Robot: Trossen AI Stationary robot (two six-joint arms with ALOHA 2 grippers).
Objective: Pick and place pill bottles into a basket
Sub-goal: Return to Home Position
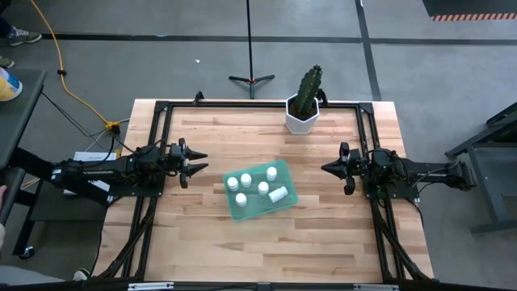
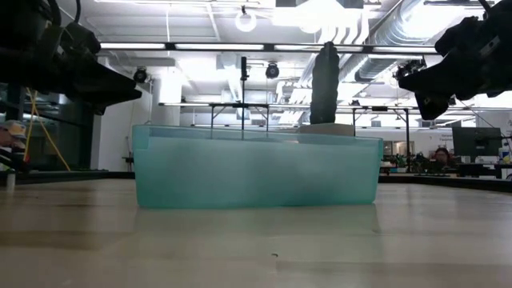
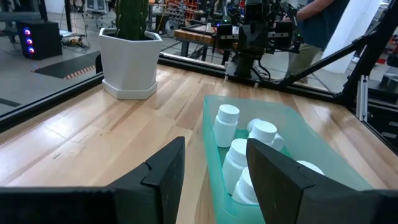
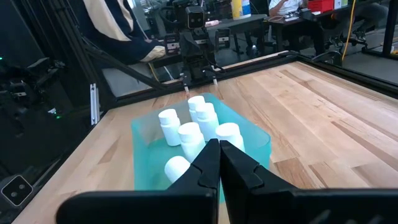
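From above, the basket [image 1: 249, 212] is seen mid-counter with the pill bottles [image 1: 262, 187] gathered inside. The left tool [image 1: 203, 162] and right tool [image 1: 325, 168] are held empty toward the side edges, presumably homing. In the wrist views, the left is half open and the right is pinched together.

The basket [image 1: 258, 209] sits mid-bench [image 1: 202, 242] with six pill bottles [image 1: 246, 179] inside it, five upright and one lying on its side nearer the right arm. Behind it, at the far edge, stands the plant pot [image 1: 302, 119]. The left claw [image 1: 202, 162] hangs to the basket's left, the right claw [image 1: 325, 168] to its right, both apart from it.
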